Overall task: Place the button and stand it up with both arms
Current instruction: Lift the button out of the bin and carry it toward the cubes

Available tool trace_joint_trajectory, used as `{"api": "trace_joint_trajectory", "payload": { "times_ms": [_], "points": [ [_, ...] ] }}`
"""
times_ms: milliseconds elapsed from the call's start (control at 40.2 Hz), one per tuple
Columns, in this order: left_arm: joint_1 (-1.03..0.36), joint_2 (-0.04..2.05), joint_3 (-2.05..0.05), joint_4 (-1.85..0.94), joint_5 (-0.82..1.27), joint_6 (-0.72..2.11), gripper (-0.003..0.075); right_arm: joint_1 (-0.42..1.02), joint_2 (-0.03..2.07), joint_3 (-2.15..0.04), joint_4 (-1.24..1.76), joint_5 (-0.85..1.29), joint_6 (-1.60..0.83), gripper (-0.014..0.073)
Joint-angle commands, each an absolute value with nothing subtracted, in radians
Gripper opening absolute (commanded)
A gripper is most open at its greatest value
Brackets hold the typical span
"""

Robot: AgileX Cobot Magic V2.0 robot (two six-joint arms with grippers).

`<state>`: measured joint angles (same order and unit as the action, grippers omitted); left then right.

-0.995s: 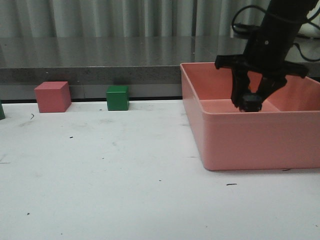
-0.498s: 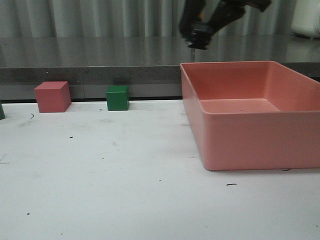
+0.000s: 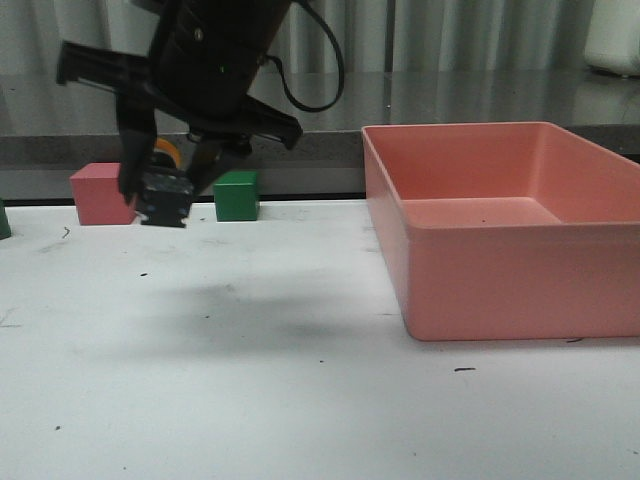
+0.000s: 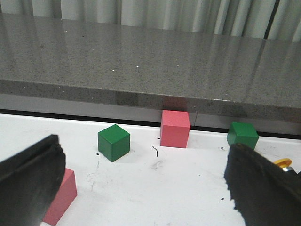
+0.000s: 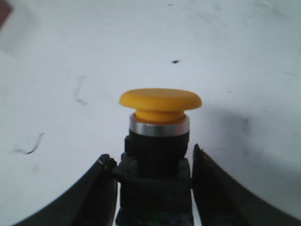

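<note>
Button (image 5: pixel 159 155) pinched at its black body between my right fingers (image 5: pixel 101 190), yellow cap free, hanging above the counter (image 3: pixel 300 400) near the pink cube (image 3: pixel 98 193). Rigid, light, probably top-heavy; hold the body, not the cap. Left fingers (image 4: pixel 256 181) spread, empty.

The button (image 5: pixel 158 155) has a matt yellow plastic cap, a bright metal collar and a dull black plastic body. The table (image 3: pixel 250 380) is smooth, scuffed white; the pink bin (image 3: pixel 500 270) looks satin plastic.
</note>
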<state>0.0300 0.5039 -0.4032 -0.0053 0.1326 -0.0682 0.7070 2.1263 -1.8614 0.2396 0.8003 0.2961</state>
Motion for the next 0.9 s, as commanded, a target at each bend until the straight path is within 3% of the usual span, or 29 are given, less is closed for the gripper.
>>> {"api": "trace_joint_trajectory", "payload": {
  "times_ms": [0, 274, 548, 871],
  "points": [
    [0.032, 0.513, -0.441, -0.01, 0.047, -0.074, 0.0661, 0.698, 2.092, -1.9, 0.07, 0.786, 0.463, 0.0251],
    [0.032, 0.513, -0.441, -0.01, 0.047, -0.074, 0.0661, 0.698, 2.165, -1.9, -0.014, 0.79, 0.65, 0.0253],
    [0.032, 0.513, -0.441, -0.01, 0.047, -0.074, 0.0661, 0.698, 2.193, -1.9, 0.0, 0.791, 0.739, 0.0327],
    [0.032, 0.513, -0.441, -0.01, 0.047, -0.074, 0.0661, 0.698, 2.192, -1.9, 0.058, 0.786, 0.739, 0.0523]
  ]
}}
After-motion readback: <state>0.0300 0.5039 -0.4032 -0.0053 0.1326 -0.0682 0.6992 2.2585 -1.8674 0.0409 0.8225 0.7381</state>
